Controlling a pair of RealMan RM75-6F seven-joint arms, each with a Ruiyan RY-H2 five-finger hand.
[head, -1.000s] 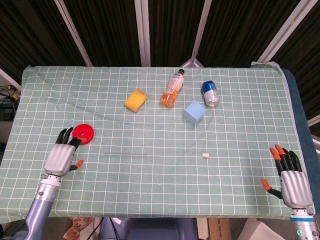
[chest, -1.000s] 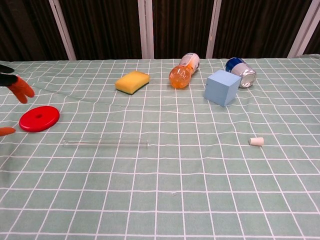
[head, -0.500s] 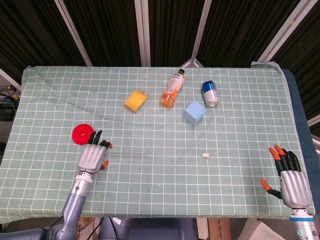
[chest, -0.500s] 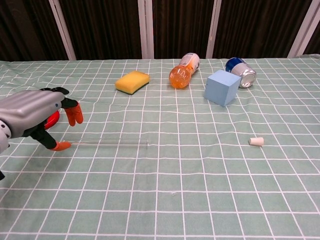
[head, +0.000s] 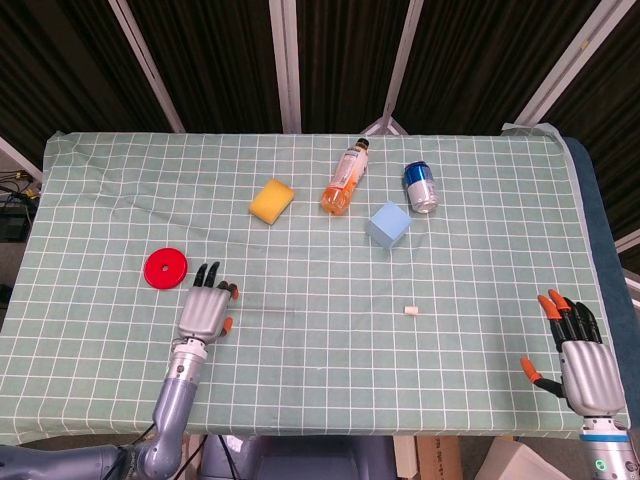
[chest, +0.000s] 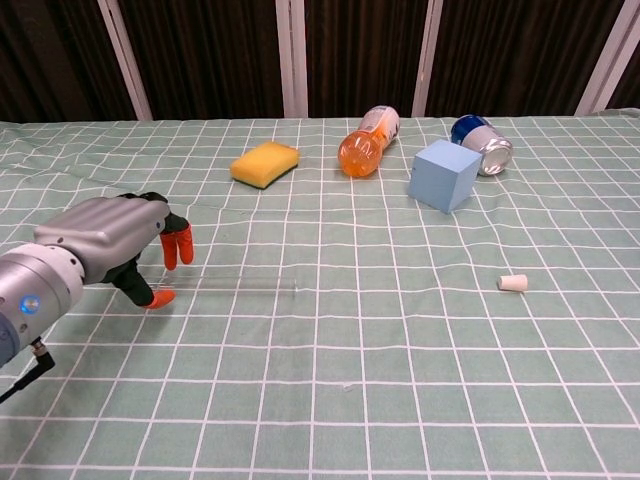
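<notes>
A thin clear tube lies flat on the green checked cloth, faint in the head view. My left hand hovers over the tube's left end with fingers apart and thumb tip low beside it, holding nothing. A red disc lies just left of this hand; the chest view hides it behind the hand. My right hand hovers near the table's front right corner, fingers spread and empty, seen only in the head view.
At the back lie a yellow sponge, an orange bottle on its side, a blue cube and a tipped can. A small white stopper lies right of centre.
My left hand has moved right, from beside the red disc to over the tube's left end. The right hand and all objects have stayed put.
</notes>
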